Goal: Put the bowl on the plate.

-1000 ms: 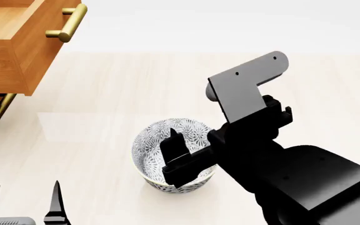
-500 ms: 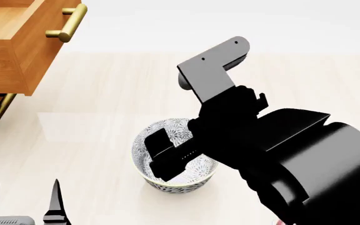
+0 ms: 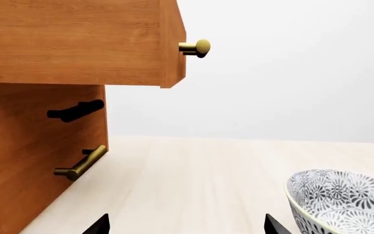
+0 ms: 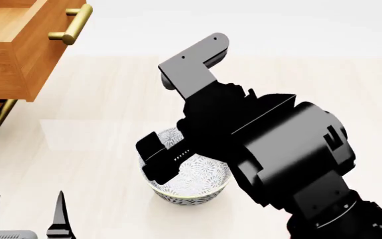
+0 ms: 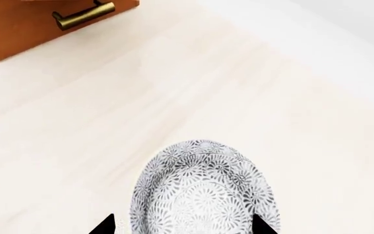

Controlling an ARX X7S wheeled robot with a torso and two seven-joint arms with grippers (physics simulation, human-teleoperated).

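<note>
The bowl (image 4: 192, 183), white with a dense grey floral pattern, stands upright on the pale wooden surface. My right gripper (image 4: 161, 162) hangs over its left rim, and the black arm hides much of the bowl in the head view. In the right wrist view the bowl (image 5: 203, 192) lies between the gripper's (image 5: 183, 228) two wide-apart fingertips; the gripper is open and holds nothing. My left gripper (image 4: 25, 209) is open at the near left, apart from the bowl (image 3: 343, 200). The plate is almost out of view, with only a sliver of its red rim showing at the lower right edge of the head view.
A wooden cabinet (image 4: 8, 59) with a pulled-out drawer and brass handles (image 4: 71, 25) stands at the far left; it also shows in the left wrist view as the cabinet (image 3: 37, 146). The pale floor surface (image 4: 111, 99) stretches around the bowl.
My right arm has swung to the left and forward over the bowl, covering more of it. The bowl and the left gripper have not moved.
</note>
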